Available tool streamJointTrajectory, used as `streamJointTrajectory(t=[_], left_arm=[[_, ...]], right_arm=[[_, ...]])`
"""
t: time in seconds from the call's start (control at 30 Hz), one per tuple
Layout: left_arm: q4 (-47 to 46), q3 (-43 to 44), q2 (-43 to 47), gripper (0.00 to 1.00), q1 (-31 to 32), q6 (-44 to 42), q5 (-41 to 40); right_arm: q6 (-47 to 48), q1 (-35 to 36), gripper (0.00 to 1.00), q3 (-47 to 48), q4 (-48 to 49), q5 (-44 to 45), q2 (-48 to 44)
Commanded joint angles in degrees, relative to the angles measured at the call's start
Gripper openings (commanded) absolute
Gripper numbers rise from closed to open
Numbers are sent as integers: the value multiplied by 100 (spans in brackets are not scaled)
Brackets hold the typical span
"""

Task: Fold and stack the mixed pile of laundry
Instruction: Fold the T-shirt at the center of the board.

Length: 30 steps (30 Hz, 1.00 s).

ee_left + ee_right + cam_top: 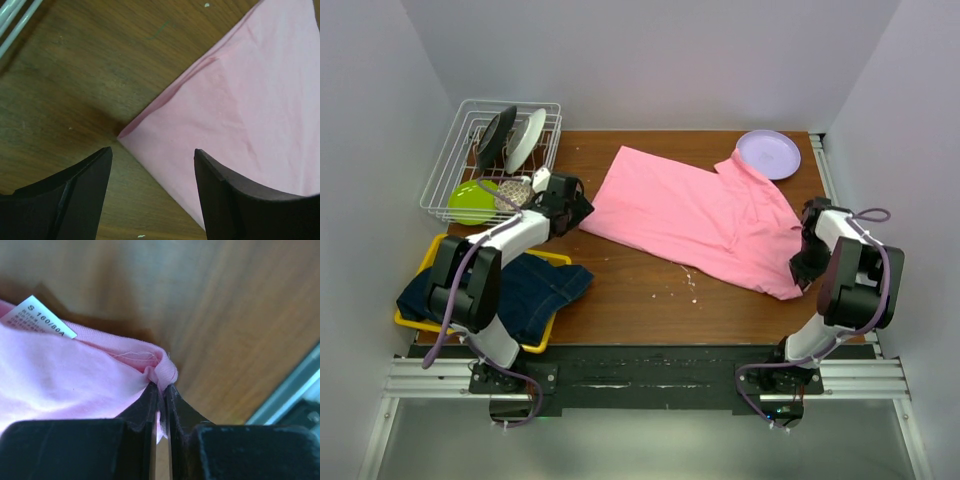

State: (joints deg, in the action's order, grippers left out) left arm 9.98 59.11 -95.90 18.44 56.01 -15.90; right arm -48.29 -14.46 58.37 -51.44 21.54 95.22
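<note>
While the right claw (161,390) is clamped tight on the pink T-shirt (75,375), a soft rolled lip of knit hem bulges just above its black fingertips. At 10 o'clock from that pinch, a white care label (37,315) lies flat on the cloth. Smooth brown wood runs off to 3 o'clock, where a metal rail (295,385) marks the side of the worktop (210,300).

Over to the left claw (152,155): jaws spread wide, holding nothing, straddling a sharp, pointed corner of the pink T-shirt (250,110). One finger is over bare wood, the other over cloth; whether either touches, I cannot tell. The fabric is matte and nearly creaseless, with a doubled edge.

From above, the shirt (690,215) sprawls flat across the middle of the worktop (640,300), with the left claw (582,210) at its 9 o'clock corner and the right claw (807,265) at its 4 o'clock corner. Bare wood shows at 6 o'clock, between the near hem and the arm bases.

At 8 o'clock a dark denim jacket (535,290) is heaped in a shallow yellow tray (430,255). At 10 o'clock stands a wire rack (460,150) with a green bowl (472,200). At 1 o'clock a round lilac plate (768,153) sits just beside a sleeve.
</note>
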Motion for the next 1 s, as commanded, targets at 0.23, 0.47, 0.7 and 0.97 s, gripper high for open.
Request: streamJointTrajectory(t=[0.23,0.47,0.7,0.97], left_arm=[[339,49,-140,67,46,15,-379],[-205,-49,-385,54,55,-63,-1],[-172,-14,-702,50,143,173,-36],[-321,12,-922,23,178,323,-88]], right_arm=[[-110,-180,0,183,-815,158,-224],[-31,-180,0,263,-692,114,-21],[30,-180,0,280,-578,26,84],[153,-180,0,219,-393,-115,102]])
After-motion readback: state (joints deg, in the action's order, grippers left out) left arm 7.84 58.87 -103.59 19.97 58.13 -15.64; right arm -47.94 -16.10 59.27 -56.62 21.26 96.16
